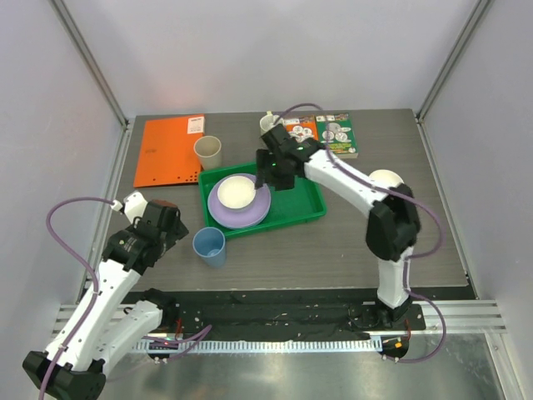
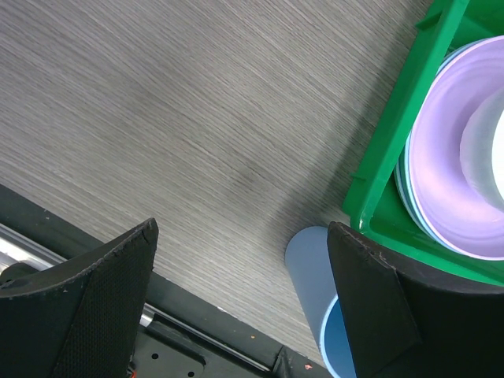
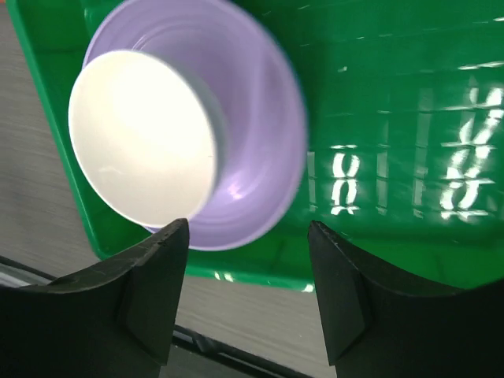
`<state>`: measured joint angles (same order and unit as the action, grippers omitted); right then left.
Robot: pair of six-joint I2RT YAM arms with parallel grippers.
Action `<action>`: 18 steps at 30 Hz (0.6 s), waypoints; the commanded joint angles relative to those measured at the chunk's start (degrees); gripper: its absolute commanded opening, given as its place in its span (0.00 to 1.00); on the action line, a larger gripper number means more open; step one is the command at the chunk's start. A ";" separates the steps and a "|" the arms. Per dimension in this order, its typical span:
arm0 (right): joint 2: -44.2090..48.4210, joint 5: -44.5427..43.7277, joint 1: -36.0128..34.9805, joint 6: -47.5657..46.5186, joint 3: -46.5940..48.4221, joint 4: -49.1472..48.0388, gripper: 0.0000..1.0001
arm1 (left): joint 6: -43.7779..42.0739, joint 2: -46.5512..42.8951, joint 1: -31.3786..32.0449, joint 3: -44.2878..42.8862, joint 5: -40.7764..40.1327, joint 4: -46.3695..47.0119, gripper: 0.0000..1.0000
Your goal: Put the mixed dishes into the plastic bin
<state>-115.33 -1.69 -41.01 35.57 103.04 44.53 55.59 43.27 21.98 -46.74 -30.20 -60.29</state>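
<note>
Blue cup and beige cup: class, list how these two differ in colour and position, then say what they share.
Colour: the blue cup is light blue; the beige cup is tan. Position: the blue cup stands at the green bin's near side; the beige cup at its far side, beside the orange folder. Both stand upright, outside the bin.

The top external camera looks down from the near side over the whole bench (image 1: 375,242). Both wrist cameras look down close; all share the green bin (image 1: 304,204) and lilac plate (image 1: 250,217).
</note>
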 commanded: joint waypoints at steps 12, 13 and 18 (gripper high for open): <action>34.03 0.81 40.29 3.63 -36.50 -5.77 0.78 | 1.62 -5.03 -0.27 0.42 1.72 1.58 0.87; 33.68 0.90 42.14 3.54 -36.77 -5.86 0.78 | 1.80 -5.03 -0.27 0.42 1.89 1.67 0.88; 31.74 6.96 51.19 6.00 -38.09 -6.74 0.79 | 1.80 -4.51 -0.27 0.51 3.56 2.64 0.87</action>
<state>-83.85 1.45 4.23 38.74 65.08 40.66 56.62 38.37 21.98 -46.37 -27.59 -59.79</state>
